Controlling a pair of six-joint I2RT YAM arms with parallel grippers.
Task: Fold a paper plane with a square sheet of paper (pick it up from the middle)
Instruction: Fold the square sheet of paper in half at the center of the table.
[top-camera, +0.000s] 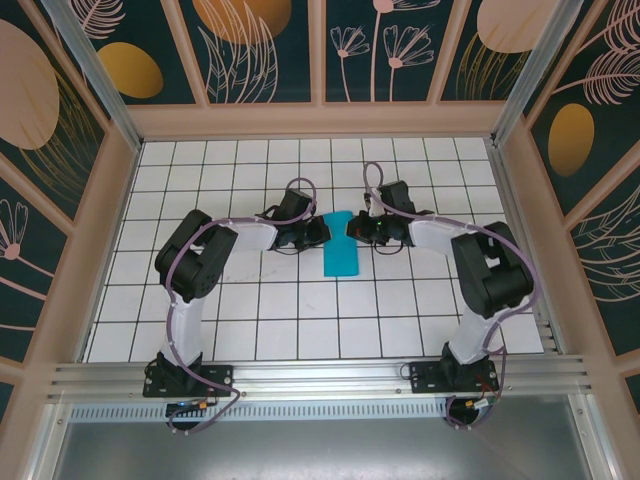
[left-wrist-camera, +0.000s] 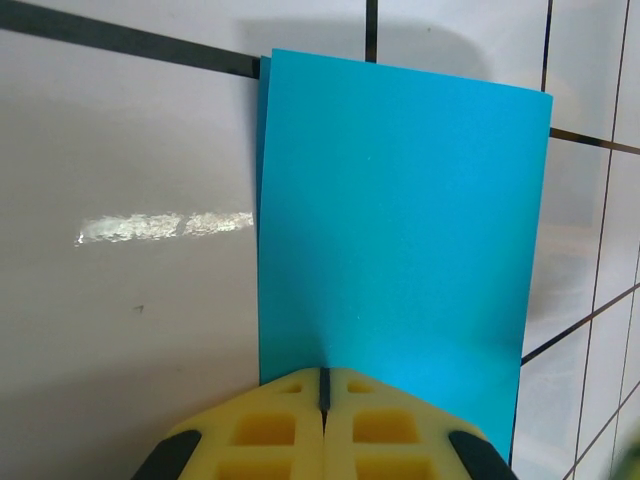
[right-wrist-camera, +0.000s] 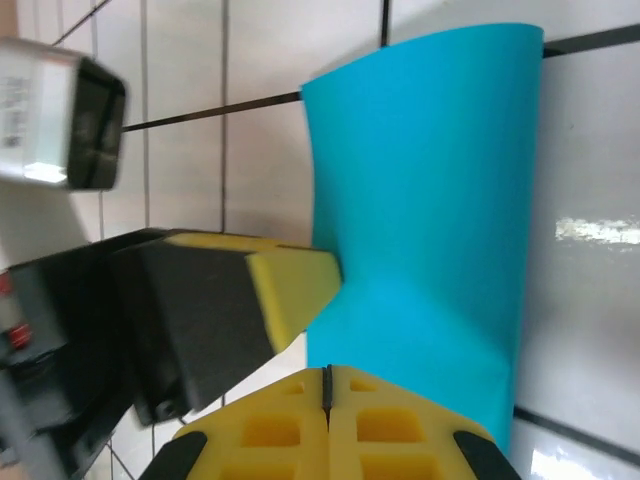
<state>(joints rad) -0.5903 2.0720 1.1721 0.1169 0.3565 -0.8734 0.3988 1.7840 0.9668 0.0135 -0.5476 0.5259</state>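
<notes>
The left hand (top-camera: 324, 232) pinches the 9 o'clock edge of the folded sheet of paper (top-camera: 341, 258). The right hand (top-camera: 352, 230) is shut and empty above its 3 o'clock edge. The tabletop (top-camera: 250, 320) is open at 6 and 12 o'clock.

One teal sheet (top-camera: 340, 255), two arms (top-camera: 195, 265) (top-camera: 490, 270).

Smooth matt sheet of paper (left-wrist-camera: 400, 230); glossy tiled table (left-wrist-camera: 120, 330); matt yellow foam fingers (left-wrist-camera: 270, 430).

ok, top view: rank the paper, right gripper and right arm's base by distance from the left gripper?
1. paper: touching, its left edge pinched in the left gripper.
2. right gripper: just across the paper, above its right edge.
3. right arm's base: farthest, at the near table edge on the right.
</notes>
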